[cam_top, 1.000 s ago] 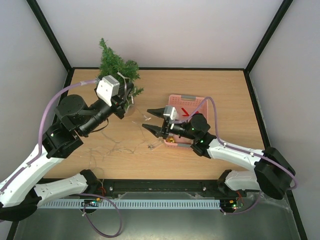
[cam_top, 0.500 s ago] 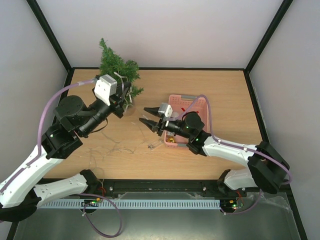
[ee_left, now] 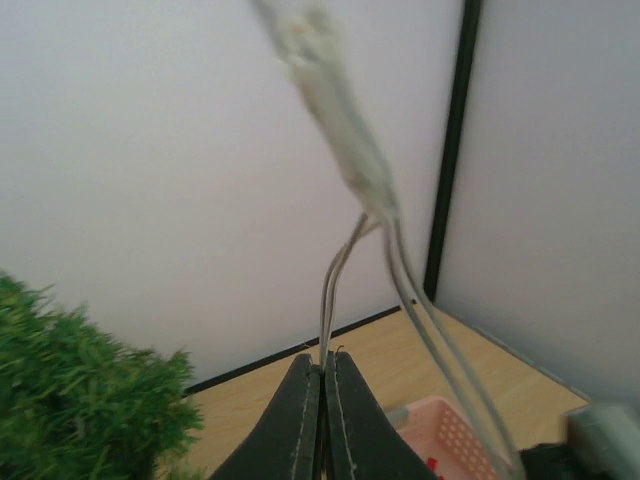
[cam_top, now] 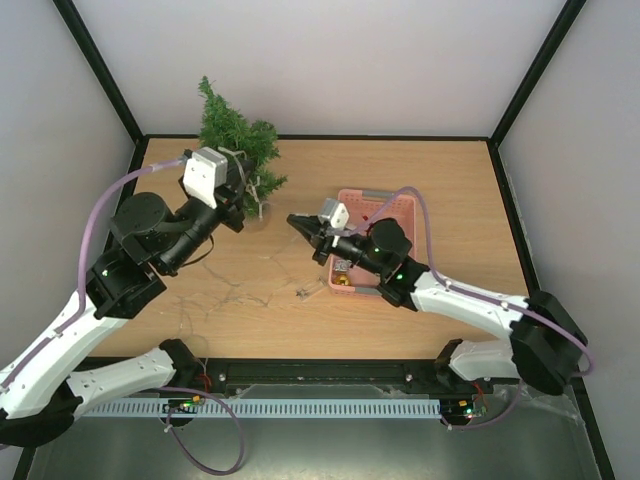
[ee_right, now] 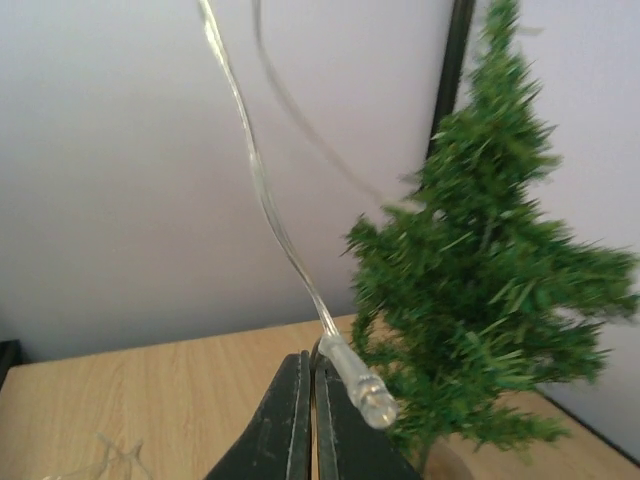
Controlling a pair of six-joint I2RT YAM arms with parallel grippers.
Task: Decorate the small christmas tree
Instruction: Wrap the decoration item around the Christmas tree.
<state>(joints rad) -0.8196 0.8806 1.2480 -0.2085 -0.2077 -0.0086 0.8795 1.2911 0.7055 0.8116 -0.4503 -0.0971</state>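
Swinging toward ten o'clock and closing, the right end effector (cam_top: 297,222) now pinches the light string (ee_right: 262,190); the left end effector (ee_left: 322,372) is clamped on its wires too. The small christmas tree (cam_top: 235,135) stands at the bench's (cam_top: 450,170) eleven o'clock corner; a taut pull between the arms could topple it.

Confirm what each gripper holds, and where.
Both pinch the light string: left gripper on thin wires below a pale joint, right gripper on the wire beside a clear bulb.
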